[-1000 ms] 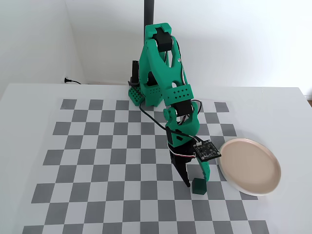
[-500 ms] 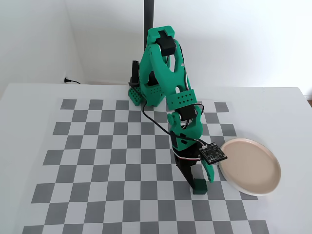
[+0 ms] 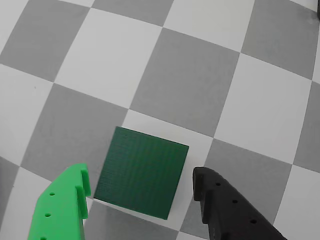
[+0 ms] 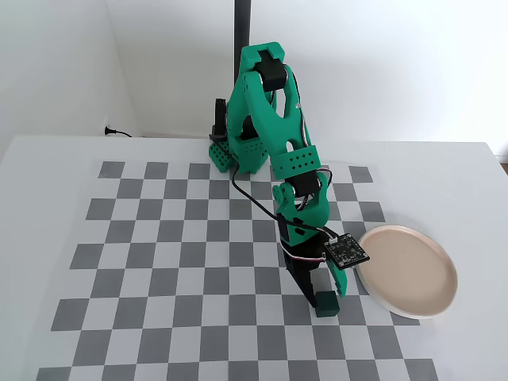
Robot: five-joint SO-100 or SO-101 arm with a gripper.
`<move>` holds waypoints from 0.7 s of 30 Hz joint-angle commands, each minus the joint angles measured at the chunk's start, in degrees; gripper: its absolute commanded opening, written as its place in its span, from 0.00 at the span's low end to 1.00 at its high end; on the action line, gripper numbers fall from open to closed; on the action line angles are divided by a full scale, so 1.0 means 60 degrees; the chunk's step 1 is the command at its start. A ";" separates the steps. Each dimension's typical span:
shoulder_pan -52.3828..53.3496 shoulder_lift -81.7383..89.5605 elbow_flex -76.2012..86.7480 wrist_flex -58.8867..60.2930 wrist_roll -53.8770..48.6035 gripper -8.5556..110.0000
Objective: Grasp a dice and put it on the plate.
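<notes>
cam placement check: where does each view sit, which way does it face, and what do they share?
Wrist view: rides on the arm, looks steeply down at the checkered mat; the gripper enters from below, a green and a black finger flanking the dice.
Fixed view: raised, in front of the table, looks down and back toward the wall; shows the whole green arm and the plate.
Shared: dice, gripper, mat.

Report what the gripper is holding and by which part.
Nothing held yet. The gripper is open, one finger on each side of the dice, with gaps visible at both sides in the wrist view.
</notes>
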 commanded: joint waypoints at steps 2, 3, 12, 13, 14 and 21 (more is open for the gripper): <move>-0.0044 -0.0190 -0.0688 -0.0645 -0.0088 0.21; -0.0073 -0.0264 -0.0688 -0.0718 -0.0088 0.21; -0.0322 -0.1040 -0.0703 -0.1157 -0.0073 0.21; -0.0322 -0.1040 -0.0703 -0.1157 -0.0088 0.21; -0.0322 -0.1025 -0.0703 -0.1157 -0.0117 0.20; -0.0278 -0.0688 -0.0703 -0.0923 -0.0220 0.04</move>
